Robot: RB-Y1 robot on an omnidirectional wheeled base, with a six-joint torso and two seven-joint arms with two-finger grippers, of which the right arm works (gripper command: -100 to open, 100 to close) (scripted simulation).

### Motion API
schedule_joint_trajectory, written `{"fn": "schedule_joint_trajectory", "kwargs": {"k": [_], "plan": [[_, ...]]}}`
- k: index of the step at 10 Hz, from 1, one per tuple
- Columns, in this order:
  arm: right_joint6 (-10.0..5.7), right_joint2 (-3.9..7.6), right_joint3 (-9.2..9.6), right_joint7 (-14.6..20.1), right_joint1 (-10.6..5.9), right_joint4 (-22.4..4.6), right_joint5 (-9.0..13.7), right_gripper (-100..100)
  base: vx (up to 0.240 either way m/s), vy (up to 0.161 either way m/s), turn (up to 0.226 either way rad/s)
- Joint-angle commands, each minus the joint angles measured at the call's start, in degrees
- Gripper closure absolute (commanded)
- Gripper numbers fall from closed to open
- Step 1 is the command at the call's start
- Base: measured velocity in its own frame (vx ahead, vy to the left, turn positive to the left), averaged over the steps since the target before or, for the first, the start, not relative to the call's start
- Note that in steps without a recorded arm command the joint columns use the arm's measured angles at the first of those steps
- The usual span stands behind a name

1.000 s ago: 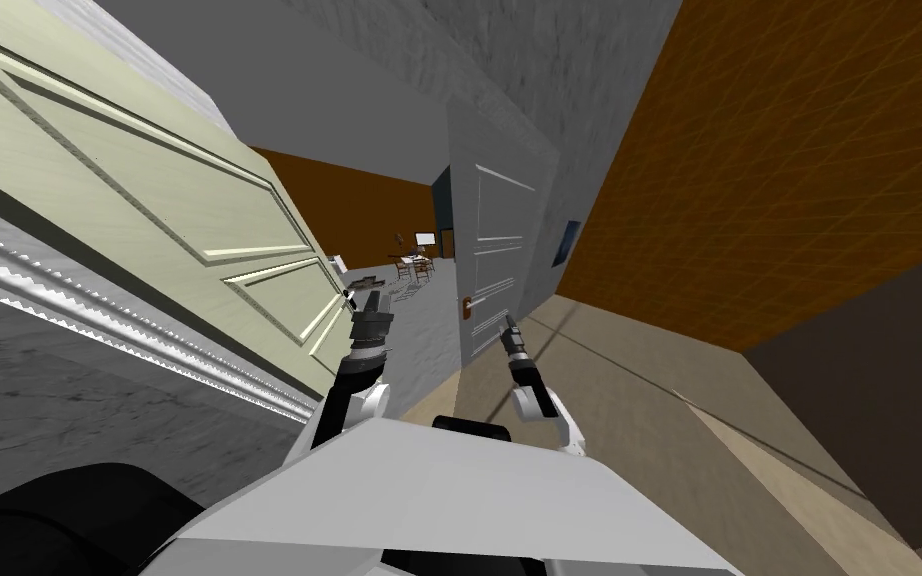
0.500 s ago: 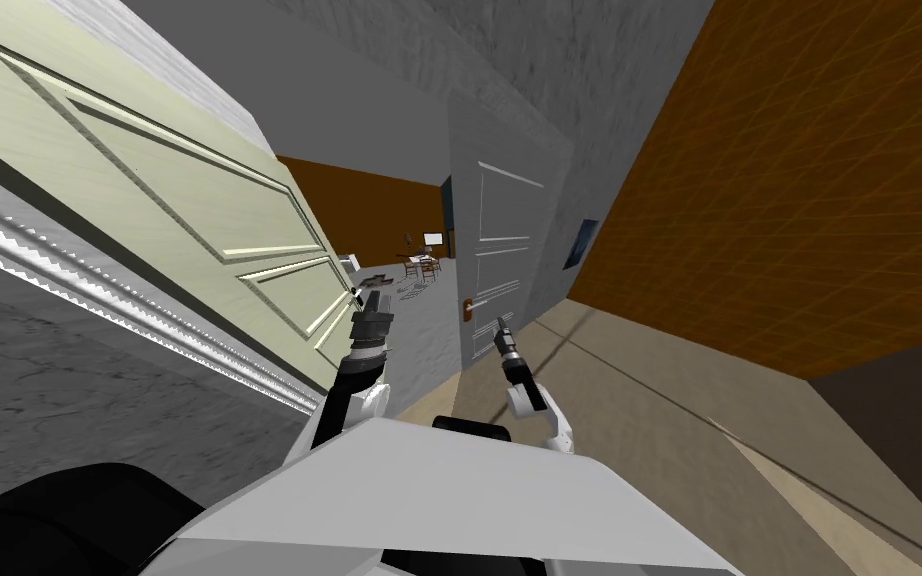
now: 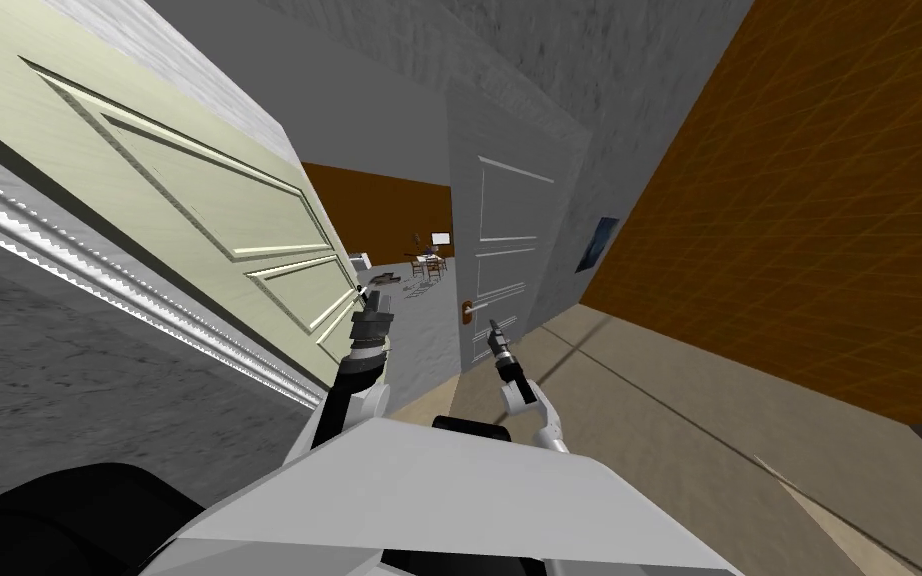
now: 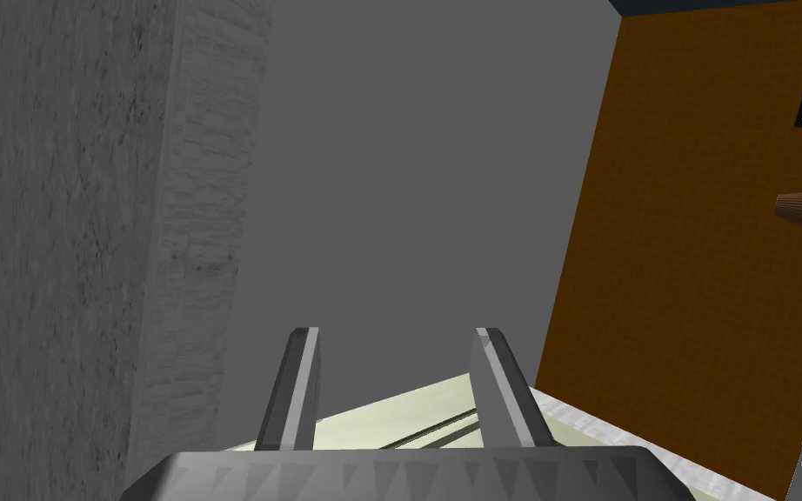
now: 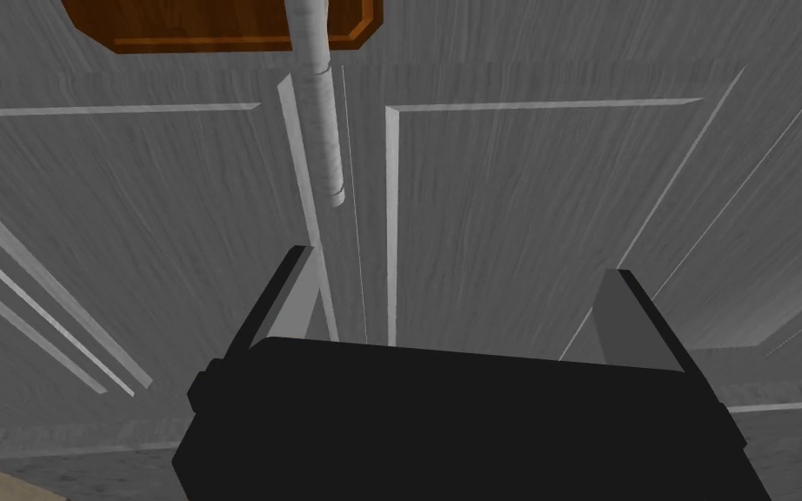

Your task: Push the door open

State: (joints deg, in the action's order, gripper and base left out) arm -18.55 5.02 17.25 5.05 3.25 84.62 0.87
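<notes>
**A:** Where was the door?

**B:** The grey door (image 3: 509, 250) stood straight ahead. It was panelled and sat just right of an opening onto a far room with a table and chairs (image 3: 429, 263). A brown plate (image 3: 466, 312) and a pale lever handle (image 5: 321, 113) sat on the door's edge nearest that opening.

**A:** And the right arm?

**B:** The right gripper (image 3: 492, 326) pointed at the grey door, just below the lever in the head view. Its fingers were apart with nothing between them. In the wrist view the lever lay beyond one fingertip and the door panels beyond the other. I could not tell whether it was touching the door.

**A:** Left side?

**B:** The left gripper (image 3: 373, 297) was raised beside the free edge of a cream door (image 3: 199, 210), which stood wide open on my left. Its blades were apart too and held nothing. In the wrist view the cream panel lay close under them, with a grey wall past them.

**A:** Anything else noted?

**B:** A brown wall (image 3: 799, 200) ran along the right, with tan floor (image 3: 669, 430) beneath it. A small blue picture (image 3: 597, 243) hung on the grey wall beyond the door.
</notes>
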Motion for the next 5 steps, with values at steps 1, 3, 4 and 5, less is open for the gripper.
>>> {"fn": "schedule_joint_trajectory", "kwargs": {"k": [1,3,4,5], "plan": [[0.75,0.03,1.25,0.0,-1.27,-2.17,-0.06,-100,0.073,-0.168,0.197],[1.11,-0.05,2.04,-0.04,-2.28,-3.87,-0.1,-100,0.079,-0.142,0.137],[1.27,-0.09,2.41,-0.05,-2.76,-4.67,-0.12,-100,0.042,-0.105,0.079],[1.61,-0.19,3.14,-0.09,-3.71,-6.27,-0.16,-100,0.059,-0.137,0.138]]}}
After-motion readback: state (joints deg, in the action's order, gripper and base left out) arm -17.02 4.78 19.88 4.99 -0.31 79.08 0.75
